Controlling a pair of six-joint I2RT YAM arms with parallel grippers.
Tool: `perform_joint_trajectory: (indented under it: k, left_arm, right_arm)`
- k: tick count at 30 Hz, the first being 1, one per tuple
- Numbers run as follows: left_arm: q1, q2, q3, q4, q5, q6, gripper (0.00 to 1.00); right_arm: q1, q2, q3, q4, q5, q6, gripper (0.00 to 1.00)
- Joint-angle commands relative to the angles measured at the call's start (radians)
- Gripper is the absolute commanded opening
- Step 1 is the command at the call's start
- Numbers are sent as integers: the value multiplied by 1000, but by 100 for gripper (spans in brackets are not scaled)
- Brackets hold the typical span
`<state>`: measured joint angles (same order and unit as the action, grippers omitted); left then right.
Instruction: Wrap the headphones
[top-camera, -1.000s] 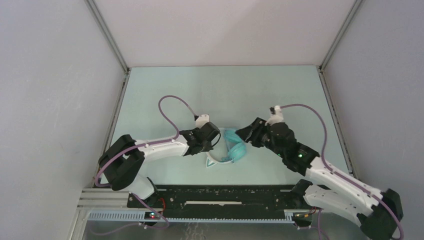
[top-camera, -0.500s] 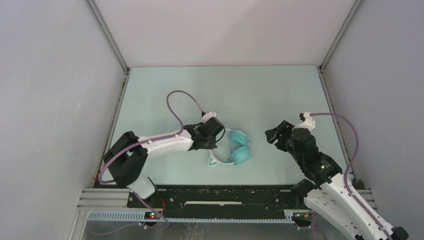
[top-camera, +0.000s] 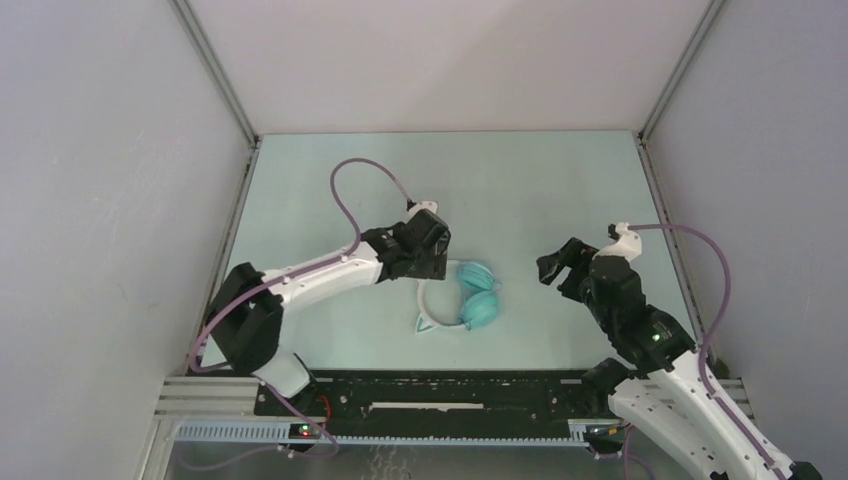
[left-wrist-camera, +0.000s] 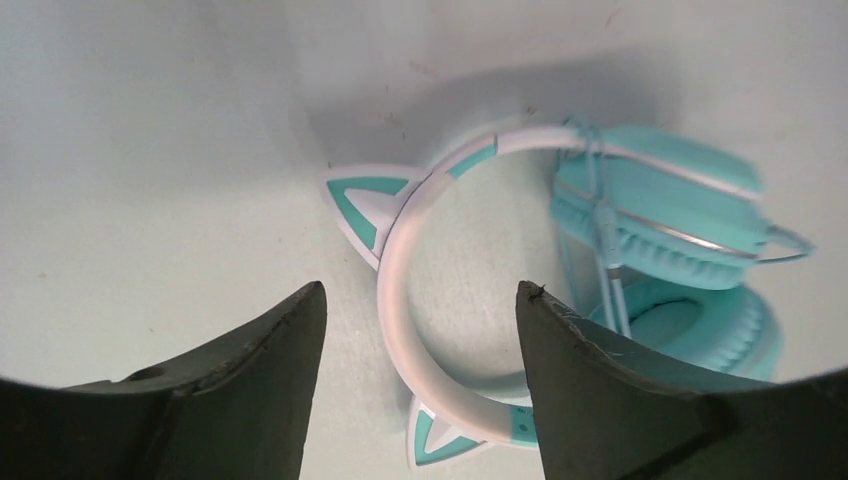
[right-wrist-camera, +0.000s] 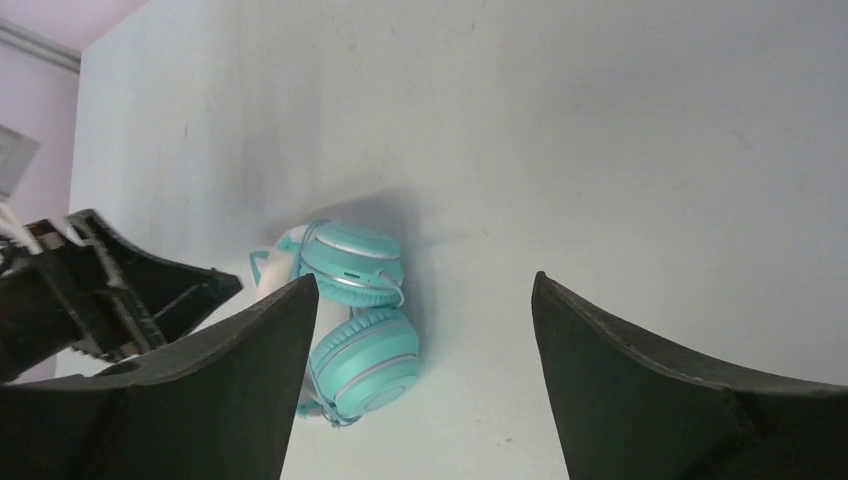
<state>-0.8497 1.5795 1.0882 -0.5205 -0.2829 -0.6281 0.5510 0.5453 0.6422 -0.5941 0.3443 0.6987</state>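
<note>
The headphones (top-camera: 462, 302) lie on the table between the two arms, held by neither gripper. Their two teal ear cups (left-wrist-camera: 660, 200) are folded together, and the white headband (left-wrist-camera: 398, 270) with teal-edged cat ears curves toward the left. A thin teal cable (left-wrist-camera: 603, 215) runs across the cups. My left gripper (top-camera: 432, 262) hovers just left of and above the headband, jaws open and empty (left-wrist-camera: 420, 290). My right gripper (top-camera: 553, 266) stands open well to the right of the cups, with nothing between its fingers (right-wrist-camera: 423, 277).
Grey walls close in the pale green table (top-camera: 520, 180) on the left, back and right. A black rail (top-camera: 430, 390) with the arm bases runs along the near edge. Purple cables loop above both wrists.
My left gripper has opened and drawn slightly up and back off the headphones. The right arm has pulled away to the right and opened wider. The headphones now lie free.
</note>
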Motion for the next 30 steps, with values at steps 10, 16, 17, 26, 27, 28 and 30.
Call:
perform_joint_trajectory:
  k: [10,16,17,26,27,28,30]
  left_arm:
    - [24,-335,298,-219,-128,127,77]
    - [35,-509,286,-302,-262,127,83]
    - [36,-535,272,-314,-301,113,83]
    - [44,-812,-14,-332,-448,-94,85]
    - [45,-828,-31,-332,-448,-109,85]
    - [45,-842,-41,-334,-453,-122,85]
    - [45,-861,-54,-337,-480,-137,85]
  right_arm:
    - [-8,6,219,-113,261,-158,97]
    - [-9,15,233,-131,307,-171,98]
    - [-10,22,227,-132,318,-170,98]
    - [-10,95,200,-148,322,-107,98]
    - [-10,94,195,-138,317,-106,97]
    - [-10,93,189,-134,311,-108,97]
    - [-10,91,182,-126,309,-104,97]
